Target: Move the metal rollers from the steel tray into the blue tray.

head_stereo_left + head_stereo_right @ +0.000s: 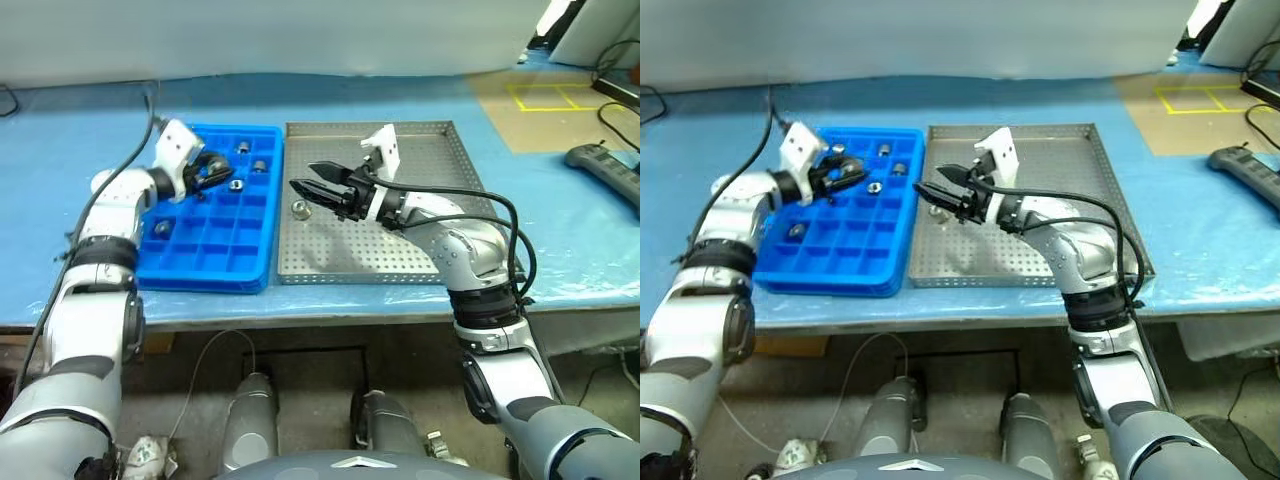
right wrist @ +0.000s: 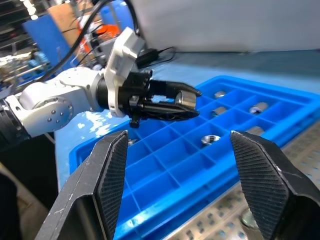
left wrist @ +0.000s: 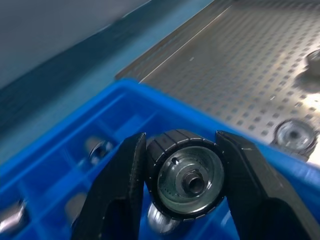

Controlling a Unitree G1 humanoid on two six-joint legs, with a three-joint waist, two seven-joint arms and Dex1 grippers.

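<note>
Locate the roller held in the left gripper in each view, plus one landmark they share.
Left eye: roller at upper left, between the left gripper's fingers, above the blue tray.
Right eye: roller at upper left, over the same tray.
Left wrist: roller low in the middle, clamped between both fingers.
Right wrist: roller just above the middle, at the left gripper's tips.
Shared landmark: the blue tray.

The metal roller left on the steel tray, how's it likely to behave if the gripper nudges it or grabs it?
The metal roller stands on its flat end on the steel tray, so a gentle nudge would probably slide it. If tipped onto its round side it could roll. It looks like solid, rigid metal, likely heavy for its size, and its smooth sides may slip between fingers.
</note>
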